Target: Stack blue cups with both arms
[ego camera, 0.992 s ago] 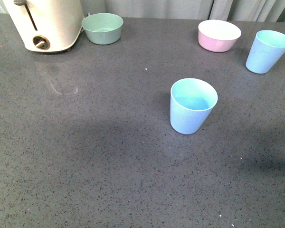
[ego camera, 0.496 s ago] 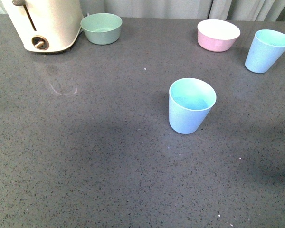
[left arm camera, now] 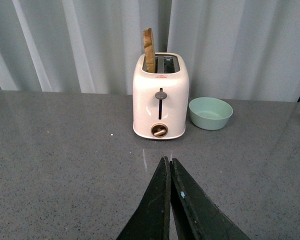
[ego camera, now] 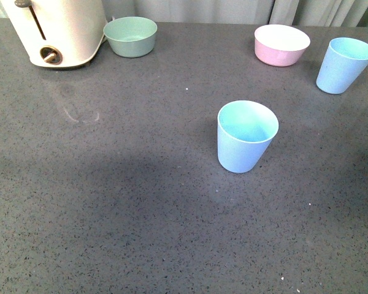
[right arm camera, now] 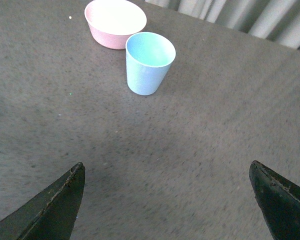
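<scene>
On the desk [ego camera: 110, 202], the far cup [ego camera: 345, 65] stands upright just right of the pink bowl [ego camera: 282, 45]. The near cup [ego camera: 247, 136] stands upright well in front of that bowl. The left fingers [left arm camera: 157, 202] are pressed together, empty. The right fingers [right arm camera: 55, 205] gape wide, empty.

A dark grey table [ego camera: 80, 233] with tiny black and white specks fills the front view. Behind its far edge hangs a pale curtain [left arm camera: 80, 45] with long straight folds. The light is soft and even. A big faint shadow [ego camera: 129, 177] lies across the table
</scene>
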